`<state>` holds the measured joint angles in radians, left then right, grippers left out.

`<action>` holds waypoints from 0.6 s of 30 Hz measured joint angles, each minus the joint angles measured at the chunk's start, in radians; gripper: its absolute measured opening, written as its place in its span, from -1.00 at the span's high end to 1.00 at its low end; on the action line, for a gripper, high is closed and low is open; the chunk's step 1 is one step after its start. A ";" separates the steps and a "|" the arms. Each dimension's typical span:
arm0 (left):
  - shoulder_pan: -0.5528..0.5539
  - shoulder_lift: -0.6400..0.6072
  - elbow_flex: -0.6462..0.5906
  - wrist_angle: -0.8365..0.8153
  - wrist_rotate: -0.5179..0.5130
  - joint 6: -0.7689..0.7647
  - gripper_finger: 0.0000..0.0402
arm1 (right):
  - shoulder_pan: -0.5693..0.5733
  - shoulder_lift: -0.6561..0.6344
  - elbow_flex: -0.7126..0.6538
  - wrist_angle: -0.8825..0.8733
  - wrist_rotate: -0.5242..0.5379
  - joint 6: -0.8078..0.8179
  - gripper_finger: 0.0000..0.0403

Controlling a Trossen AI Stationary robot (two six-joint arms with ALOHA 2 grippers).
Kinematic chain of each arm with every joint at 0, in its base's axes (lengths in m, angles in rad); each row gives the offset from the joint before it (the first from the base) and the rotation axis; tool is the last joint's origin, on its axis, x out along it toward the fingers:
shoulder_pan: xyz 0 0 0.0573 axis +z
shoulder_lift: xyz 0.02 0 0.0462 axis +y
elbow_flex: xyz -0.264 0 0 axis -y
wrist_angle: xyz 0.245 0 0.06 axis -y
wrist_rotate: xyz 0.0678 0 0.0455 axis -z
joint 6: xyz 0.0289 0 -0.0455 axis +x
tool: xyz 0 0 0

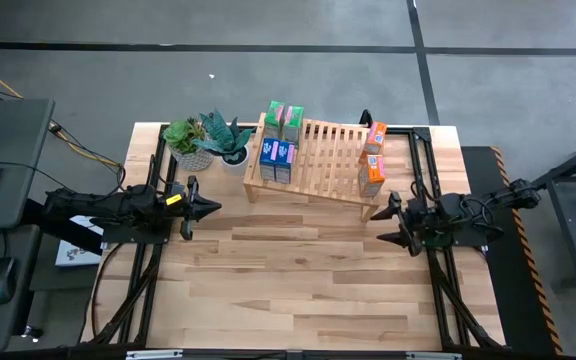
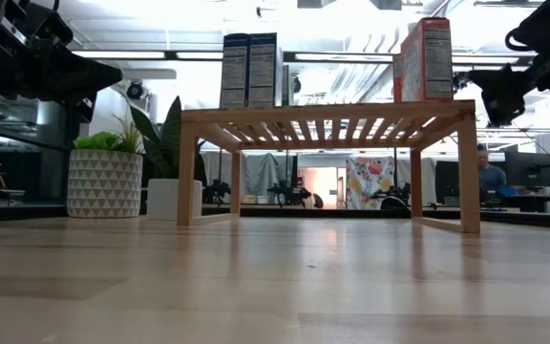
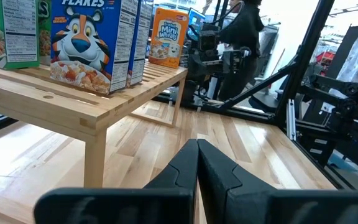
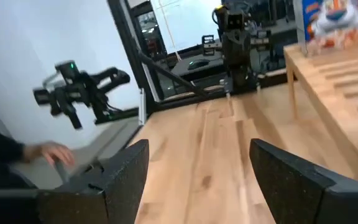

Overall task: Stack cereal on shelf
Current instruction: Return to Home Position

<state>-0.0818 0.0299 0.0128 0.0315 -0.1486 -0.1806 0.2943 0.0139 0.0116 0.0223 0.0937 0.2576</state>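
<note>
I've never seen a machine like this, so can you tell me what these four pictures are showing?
It is a robot with two dark arms at a wooden table. One picture looks down from above, one looks across from table height, and two come from cameras on the wrists. The left gripper is shut, the right gripper open; both hold nothing. On the table stand two potted plants and a wooden shelf carrying green, blue and orange cereal boxes.
</note>
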 joint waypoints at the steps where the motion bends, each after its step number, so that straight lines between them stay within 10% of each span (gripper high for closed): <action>1: 0.000 0.000 0.000 0.000 0.000 0.000 1.00 | 0.000 0.000 0.000 0.000 0.000 0.034 -0.35; 18: 0.000 0.000 0.000 0.000 0.000 0.000 1.00 | 0.000 0.000 0.000 -0.001 0.001 0.130 -0.35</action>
<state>-0.0818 0.0299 0.0128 0.0315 -0.1486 -0.1806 0.2943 0.0143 0.0120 0.0212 0.0944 0.3874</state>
